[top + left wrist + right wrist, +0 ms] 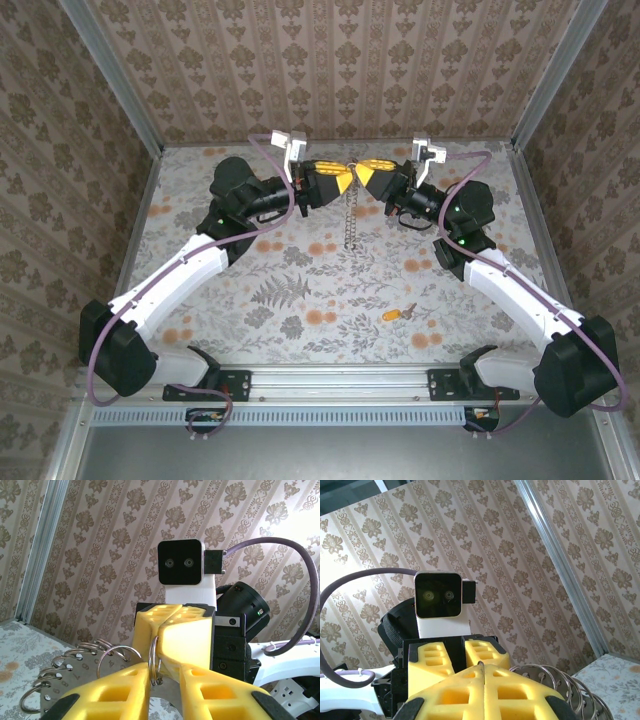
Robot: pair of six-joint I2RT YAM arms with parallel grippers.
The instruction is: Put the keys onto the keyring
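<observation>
2 grippers meet mid-air: right gripper point(482, 672) clamps keyring point(154, 655) so chain point(349, 222) hangs free; left gripper point(165, 672) slightly parted around it. I note key point(395, 314) waits on table point(250, 300).

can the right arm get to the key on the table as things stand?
Probably not yet: the right fingers are shut on the keyring, up by the left fingers. The key itself lies uncovered on the table.
</observation>
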